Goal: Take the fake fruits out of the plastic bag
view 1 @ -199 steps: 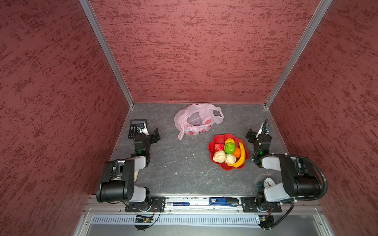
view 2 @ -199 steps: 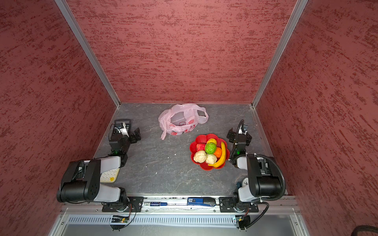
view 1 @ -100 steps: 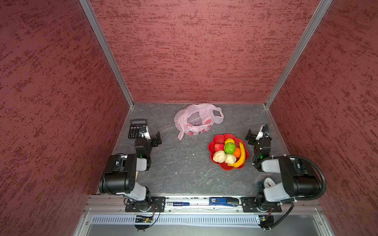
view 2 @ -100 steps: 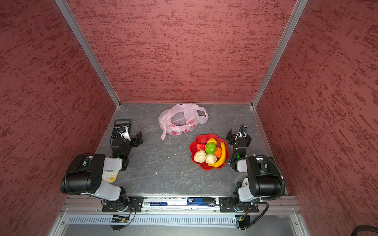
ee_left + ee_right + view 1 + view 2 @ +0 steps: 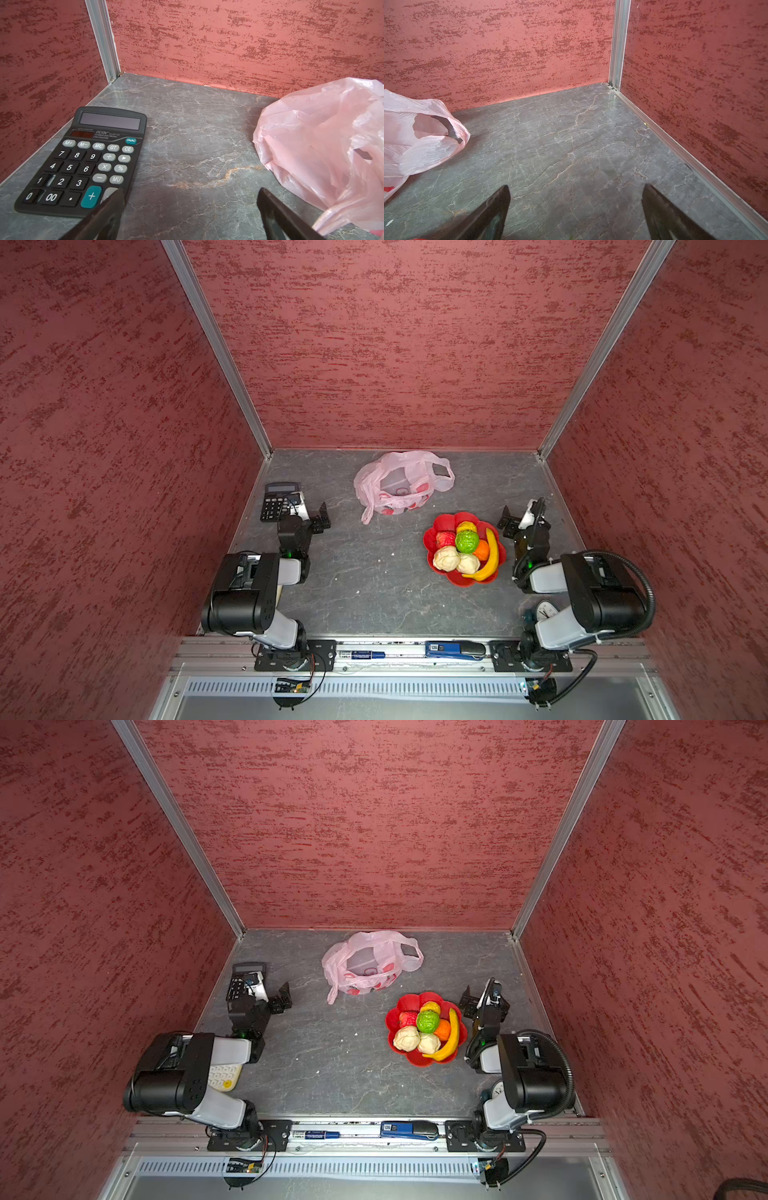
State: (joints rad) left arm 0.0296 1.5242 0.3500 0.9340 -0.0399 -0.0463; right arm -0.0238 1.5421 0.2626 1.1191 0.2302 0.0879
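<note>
The pale-pink plastic bag (image 5: 399,485) (image 5: 370,965) lies crumpled at the back middle of the table, and no fruit shows in it. The fake fruits sit piled in a red flower-shaped dish (image 5: 436,526): a banana (image 5: 490,556), a green ball (image 5: 466,541), an orange one (image 5: 482,549), a red one (image 5: 444,538), a yellow one (image 5: 466,526) and two cream lumps (image 5: 446,559). My left gripper (image 5: 305,506) (image 5: 191,192) stands open and empty over bare table, left of the bag (image 5: 324,145). My right gripper (image 5: 521,512) (image 5: 576,188) is open and empty, right of the dish, with the bag (image 5: 415,141) off to its side.
A black calculator (image 5: 278,502) (image 5: 83,162) lies by the left wall, beside my left gripper. A white keypad (image 5: 222,1077) is partly under the left arm and a small clock (image 5: 544,610) under the right arm. Red walls close three sides.
My left arm has folded back a little, uncovering more of the calculator. The right gripper has barely shifted. Bag, dish and fruits have not moved.
</note>
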